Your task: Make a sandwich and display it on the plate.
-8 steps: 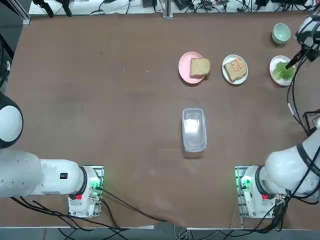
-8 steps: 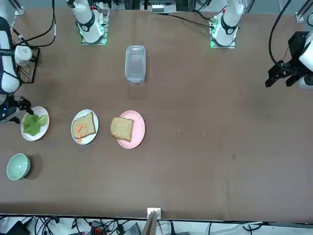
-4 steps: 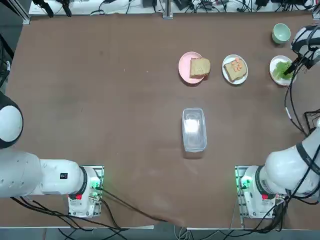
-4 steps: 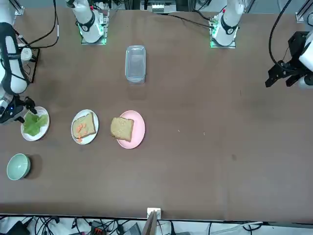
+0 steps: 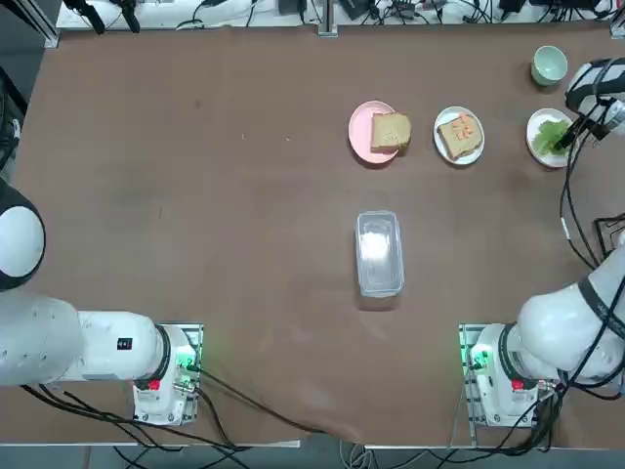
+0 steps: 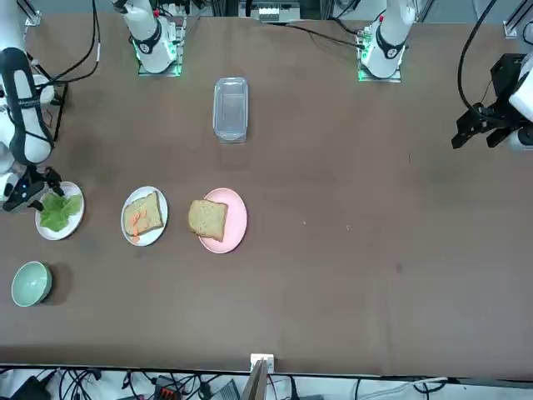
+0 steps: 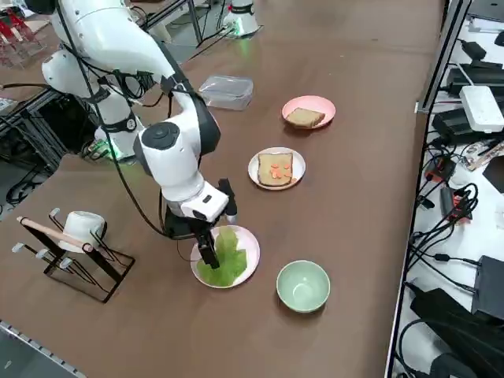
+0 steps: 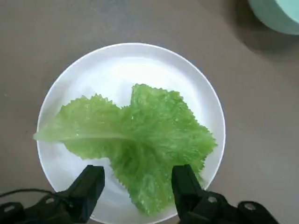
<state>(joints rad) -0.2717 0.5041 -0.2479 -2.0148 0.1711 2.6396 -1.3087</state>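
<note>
Over the lettuce plate [image 8: 60,93] at the bench's [image 5: 195,195] far right end, the right hand [image 8: 138,186] hangs with its two fingers [image 8: 88,186] spread wide, one on either side of the near edge of the green lettuce leaf [image 8: 140,140], holding nothing. Just beyond that plate stands a pale green bowl [image 5: 549,64]. Beside it toward the bench's middle, a white plate [image 5: 444,119] carries a bread slice with orange sauce [image 5: 459,135], and next along, a pink plate [image 5: 361,132] carries a plain bread slice [image 5: 391,131]. Nearer the robot, well apart from the plates, lies a clear lidded container [image 5: 379,252]. By the arm, off the plates' row, a small rack [image 7: 71,252] stands.
</note>
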